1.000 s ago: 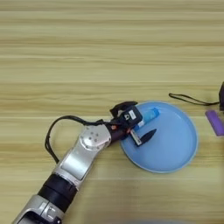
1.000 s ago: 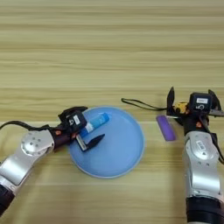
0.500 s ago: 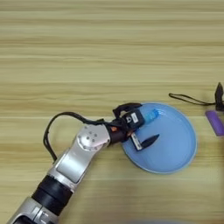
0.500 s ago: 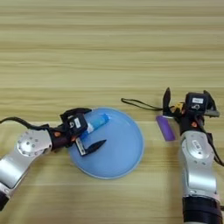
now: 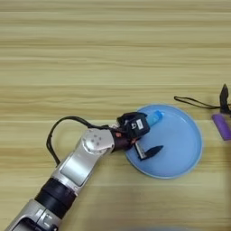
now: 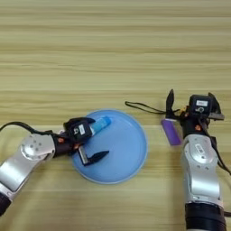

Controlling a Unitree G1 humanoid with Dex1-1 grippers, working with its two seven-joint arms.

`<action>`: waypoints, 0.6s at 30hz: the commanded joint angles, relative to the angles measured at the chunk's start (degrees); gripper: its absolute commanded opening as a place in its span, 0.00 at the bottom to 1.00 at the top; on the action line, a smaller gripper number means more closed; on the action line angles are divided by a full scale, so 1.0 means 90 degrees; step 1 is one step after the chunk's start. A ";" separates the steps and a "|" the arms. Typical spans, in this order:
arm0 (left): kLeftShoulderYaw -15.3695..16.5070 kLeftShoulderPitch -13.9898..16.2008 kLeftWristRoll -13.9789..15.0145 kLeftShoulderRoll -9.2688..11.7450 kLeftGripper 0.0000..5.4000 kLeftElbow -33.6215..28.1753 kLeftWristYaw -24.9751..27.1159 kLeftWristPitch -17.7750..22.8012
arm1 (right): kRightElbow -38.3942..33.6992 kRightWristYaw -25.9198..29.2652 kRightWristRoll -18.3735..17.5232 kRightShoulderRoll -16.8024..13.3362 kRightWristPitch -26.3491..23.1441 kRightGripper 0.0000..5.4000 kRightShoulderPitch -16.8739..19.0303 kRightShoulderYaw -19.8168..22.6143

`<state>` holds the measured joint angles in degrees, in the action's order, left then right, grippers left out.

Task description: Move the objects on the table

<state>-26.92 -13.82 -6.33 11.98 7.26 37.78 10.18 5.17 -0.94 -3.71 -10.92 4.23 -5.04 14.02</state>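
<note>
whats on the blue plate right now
The blue tube lies at the blue plate's left rim, with the left gripper over it; its left end is covered.

- The left gripper (image 5: 151, 135) is open as wide as before; its lower finger (image 5: 150, 152) now lies further down across the blue plate (image 5: 195, 149), well clear of the blue tube (image 5: 154, 118).
- The tube seems to sit freer against the upper finger, though contact is hard to read.
- The left arm's elbow has moved slightly left.
- The right gripper (image 6: 191, 98) has edged left; its left finger (image 6: 169, 100) now stands closer to the black strap (image 6: 142, 107).
</note>
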 commanded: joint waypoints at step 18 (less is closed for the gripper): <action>0.0099 -0.0207 -0.0120 0.0021 0.80 0.0710 -0.0184 -0.0114 | -0.0026 -0.0045 0.0018 0.0066 -0.0027 1.00 0.0045 0.0013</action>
<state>-26.01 -16.40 -6.37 11.51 12.12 36.54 8.32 5.17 -1.01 -3.59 -10.45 4.24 -4.96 14.05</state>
